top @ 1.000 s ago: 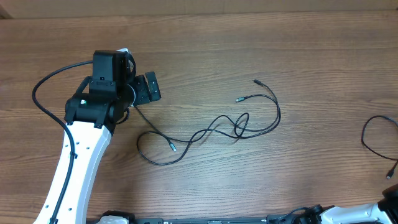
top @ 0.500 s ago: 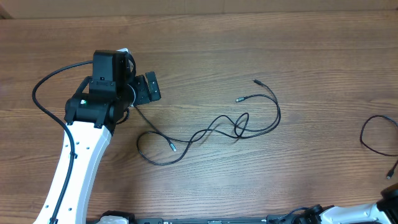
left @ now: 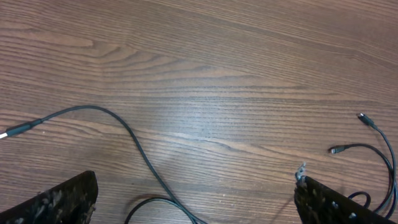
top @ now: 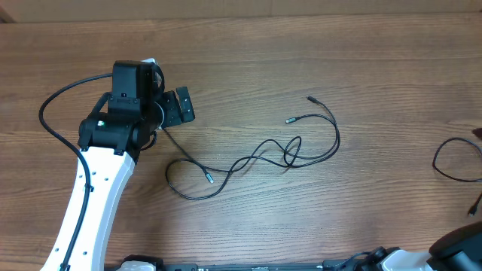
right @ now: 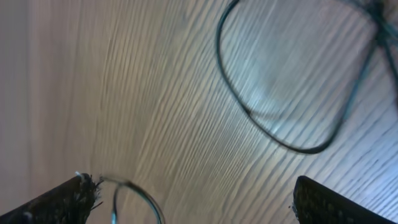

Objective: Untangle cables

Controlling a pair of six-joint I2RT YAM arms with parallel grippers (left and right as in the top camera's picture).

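Our left gripper sits over the left half of the table in the overhead view, at the end of its white arm. From up here we cannot judge how far its fingers are spread. The cables lie near the middle of the table. One thin black run starts just beside the gripper and drops into a loop. It then waves rightward to a crossing and a wider loop, where two plug ends rest apart from each other. Another cable loop lies at the right edge, well apart from the rest.

From the left wrist we see the left gripper spread wide, with wood and black cable in view between its fingers. One cable arcs across the table ahead of it, touching neither finger.

From the right wrist the picture is blurred. We see the right gripper also wide and holding nothing. The cable loop lies ahead on the wood, and a thin curl sits close to one finger.
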